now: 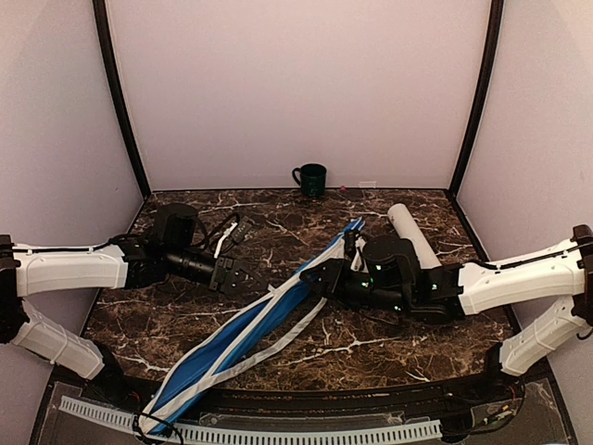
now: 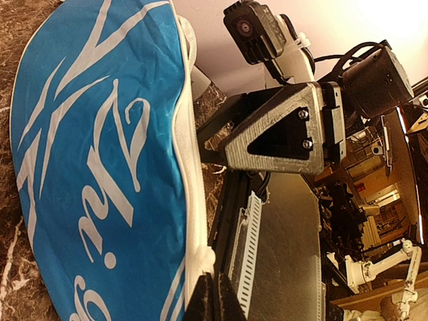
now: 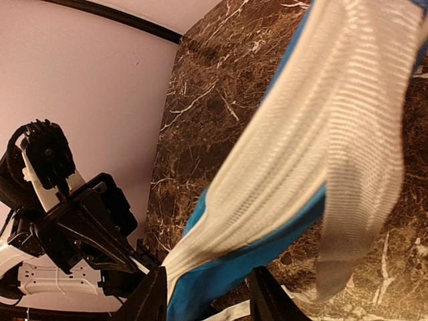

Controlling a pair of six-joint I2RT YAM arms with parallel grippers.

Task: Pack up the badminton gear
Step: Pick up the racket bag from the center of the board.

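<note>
We judge packing barely begun: left end effector (image 2: 210, 299) clamped on the blue cover (image 1: 243, 329). Right end effector (image 3: 210, 297) straddles it, part open and not yet gripping. White tube (image 1: 413, 234) lies unpacked on the tabletop (image 1: 389, 345).

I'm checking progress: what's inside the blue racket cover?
Only the outside of the blue cover shows: blue fabric, white lettering, white mesh trim. Its inside is covered; whether rackets are in it cannot be seen.
</note>
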